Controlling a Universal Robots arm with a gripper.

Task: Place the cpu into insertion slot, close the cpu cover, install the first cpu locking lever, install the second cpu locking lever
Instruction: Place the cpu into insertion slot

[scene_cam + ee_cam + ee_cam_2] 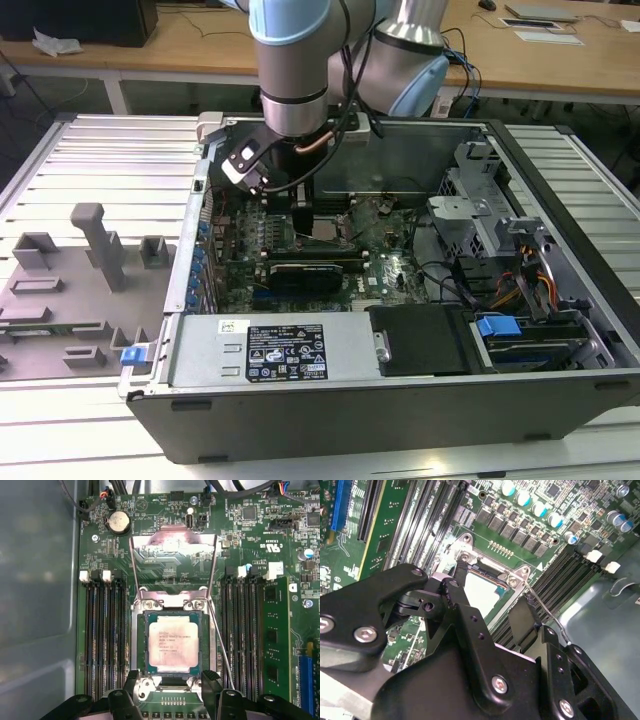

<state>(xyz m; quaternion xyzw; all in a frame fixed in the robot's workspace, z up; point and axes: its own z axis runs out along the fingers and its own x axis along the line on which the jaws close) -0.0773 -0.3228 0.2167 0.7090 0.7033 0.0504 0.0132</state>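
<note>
silver-topped cpu [172,647] lies seated in the insertion slot [145,645] on the green motherboard [165,510], with the cpu cover [172,544] swung up open beyond it and a thin wire locking lever [220,647] slanting free along one side. the black pincer [172,682] hovers at the slot's edge, its fingers [132,682] spread apart, holding nothing.

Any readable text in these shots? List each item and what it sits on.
Nothing can be quoted reliably.
On the silver metal top of the square cpu, first wrist view: several lines of dark print, too small to read.
On the black label of the grey metal box, exterior view: print and symbols, too small to read.
On the green circuit board: white markings, not legible.
</note>
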